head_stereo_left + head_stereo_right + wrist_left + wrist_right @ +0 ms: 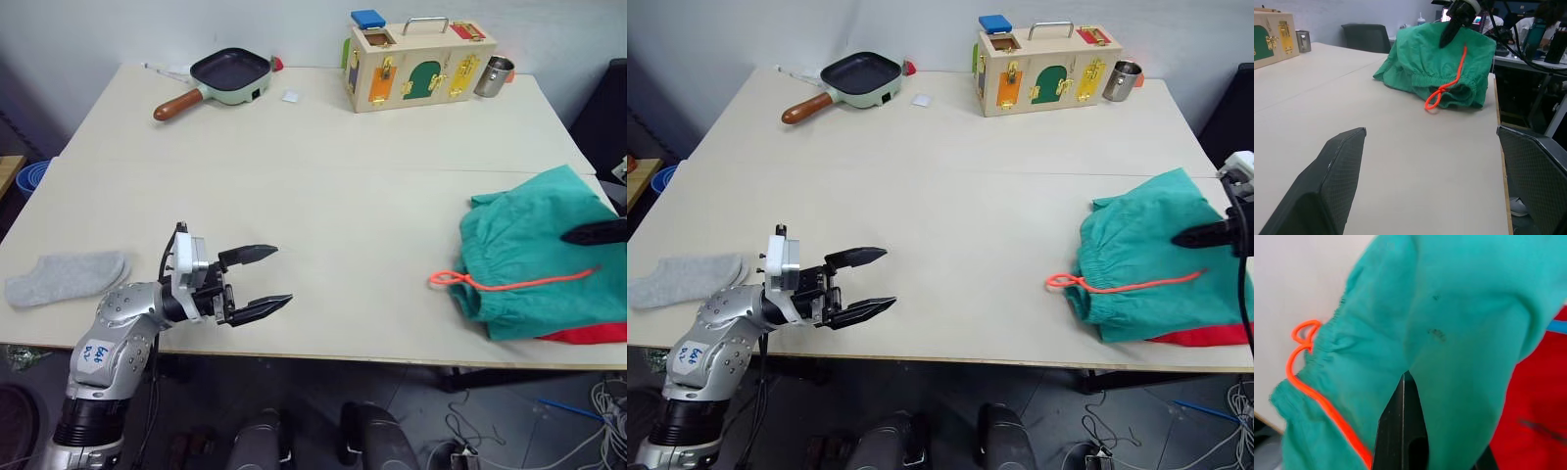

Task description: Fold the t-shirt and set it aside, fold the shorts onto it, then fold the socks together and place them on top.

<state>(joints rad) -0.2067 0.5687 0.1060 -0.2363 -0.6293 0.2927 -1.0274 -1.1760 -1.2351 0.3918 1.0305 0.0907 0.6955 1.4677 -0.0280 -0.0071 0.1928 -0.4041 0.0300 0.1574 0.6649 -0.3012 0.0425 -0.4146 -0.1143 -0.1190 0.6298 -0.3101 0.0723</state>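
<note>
The teal shorts [539, 259] lie bunched at the table's right edge, their orange drawstring [490, 284] trailing toward the middle. They rest on the red t-shirt [588, 335], of which a strip shows beneath them near the front edge. My right gripper [1190, 237] is shut, its fingers pinching the shorts' cloth and holding it up above the table. The grey socks lie flat, one on the other, at the front left. My left gripper [284, 274] hovers open and empty just right of the socks, pointing toward the shorts.
At the back stand a green frying pan [230, 73] with a wooden handle, a wooden latch box [416, 64] and a metal cup [493, 75]. A small white piece [291, 96] lies near the pan. The pale table [323, 196] spreads wide between the garments.
</note>
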